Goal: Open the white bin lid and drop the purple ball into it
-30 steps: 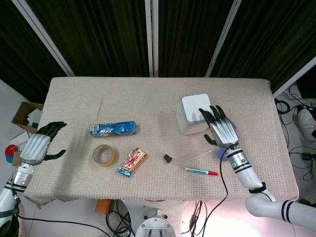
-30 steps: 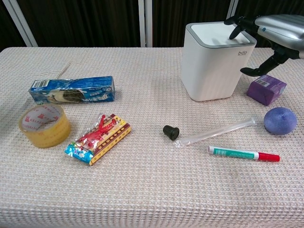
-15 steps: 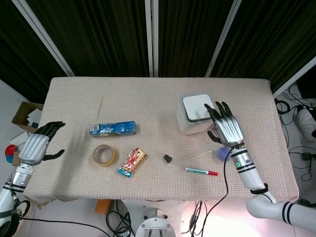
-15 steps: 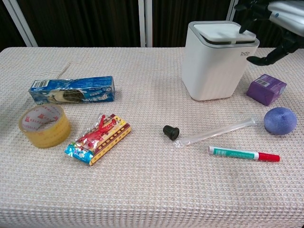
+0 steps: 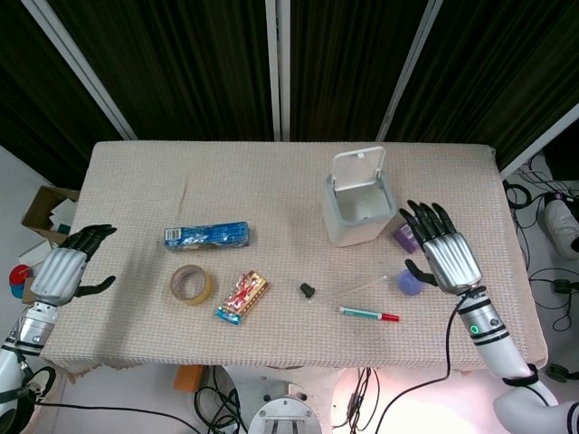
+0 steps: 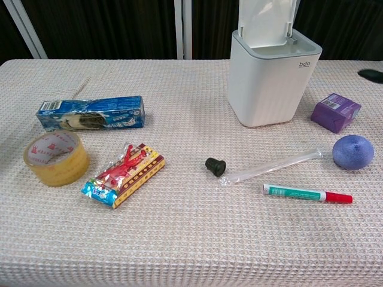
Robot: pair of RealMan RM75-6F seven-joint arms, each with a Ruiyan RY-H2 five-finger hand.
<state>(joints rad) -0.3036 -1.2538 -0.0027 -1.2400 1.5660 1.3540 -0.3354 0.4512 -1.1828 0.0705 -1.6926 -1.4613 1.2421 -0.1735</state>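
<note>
White bin (image 6: pixel 266 89) lid (image 5: pixel 357 169) stands upright; right hand (image 5: pixel 445 256) spread empty above purple ball (image 6: pixel 352 151)

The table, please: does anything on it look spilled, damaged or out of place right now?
Nothing stands out. The bin stands upright with its lid swung up, the ball rests on the cloth beside the purple box, and the other items lie intact and apart.

raised lid (image 5: pixel 356 168) leaves the bin (image 6: pixel 269 84) mouth open from above.
</note>
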